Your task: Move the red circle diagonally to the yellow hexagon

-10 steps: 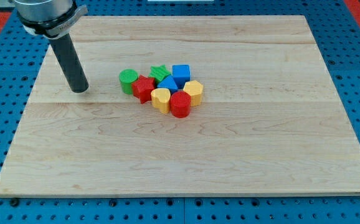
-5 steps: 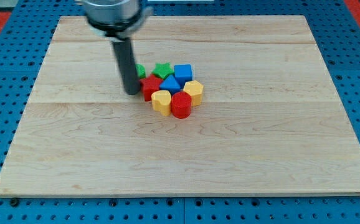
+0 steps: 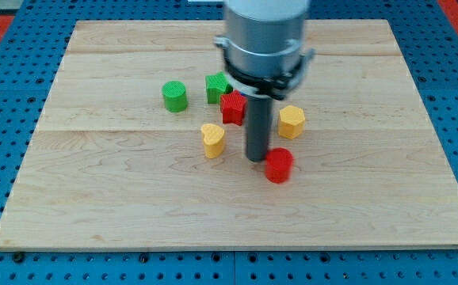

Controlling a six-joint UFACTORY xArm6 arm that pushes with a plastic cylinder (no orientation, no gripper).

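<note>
Tip (image 3: 255,159) of gripperless rod against red circle (image 3: 278,166), below yellow hexagon (image 3: 291,122); no legible writing.

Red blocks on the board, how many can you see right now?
2: the red circle right of my tip, and a red star left of the rod. The rod may hide others.

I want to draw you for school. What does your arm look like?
My arm looks like a fat, round, silver-grey tube with a black ring clamped around its bottom. Below it sticks a straight dark grey rod, smooth and plain. My tip is its blunt end. I see no cables or markings.
</note>
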